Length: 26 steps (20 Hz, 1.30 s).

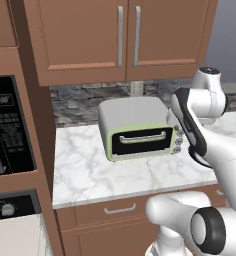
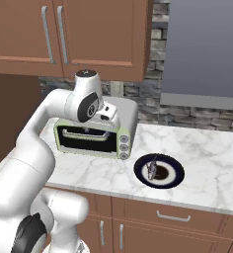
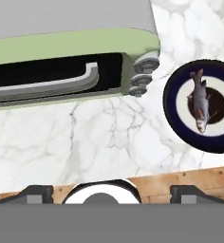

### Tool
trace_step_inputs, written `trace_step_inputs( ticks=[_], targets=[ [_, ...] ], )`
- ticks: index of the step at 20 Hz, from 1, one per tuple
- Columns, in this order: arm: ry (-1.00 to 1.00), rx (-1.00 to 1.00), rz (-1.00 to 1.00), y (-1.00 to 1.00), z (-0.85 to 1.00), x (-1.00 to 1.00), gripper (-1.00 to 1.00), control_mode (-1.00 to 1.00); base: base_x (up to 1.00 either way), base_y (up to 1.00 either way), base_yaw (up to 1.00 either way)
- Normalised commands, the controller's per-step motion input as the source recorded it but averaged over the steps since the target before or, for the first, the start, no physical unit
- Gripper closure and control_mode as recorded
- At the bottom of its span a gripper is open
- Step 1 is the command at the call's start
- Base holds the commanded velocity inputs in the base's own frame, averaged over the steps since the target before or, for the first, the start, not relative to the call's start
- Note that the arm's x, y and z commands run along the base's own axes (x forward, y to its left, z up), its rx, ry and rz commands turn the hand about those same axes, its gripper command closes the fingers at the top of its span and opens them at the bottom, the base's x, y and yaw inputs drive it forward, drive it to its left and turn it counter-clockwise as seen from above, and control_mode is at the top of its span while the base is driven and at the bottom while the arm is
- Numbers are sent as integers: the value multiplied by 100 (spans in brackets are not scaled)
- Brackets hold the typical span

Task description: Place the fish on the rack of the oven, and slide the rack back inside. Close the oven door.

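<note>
Even, bright rendered light with no glare; soft faint shadows under the toaster oven [image 1: 139,132] on the counter [image 1: 95,175]; edges slightly soft, low-resolution

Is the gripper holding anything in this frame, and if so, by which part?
Nothing is held. The gripper is open above the marble counter, and the small grey fish lies untouched on its dark blue round plate.
</note>
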Motion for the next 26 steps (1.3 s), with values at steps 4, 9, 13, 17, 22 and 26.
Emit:
trace_step_inputs(
  ticks=[4,9,13,17,22,26],
  targets=[
    [0,0,-8,-84,-55,0,-100,-100,0,0,0],
    [0,0,-4,-90,-44,0,-100,-100,0,0,0],
    [-5,0,-5,-84,-28,0,-100,-100,0,0,0],
    [-7,-1,-5,-77,-18,0,-100,-100,0,0,0],
    [-8,-7,-8,-51,-24,2,-100,-100,0,0,0],
    [-1,-1,-2,-3,-41,27,-100,-100,0,0,0]
  ],
)
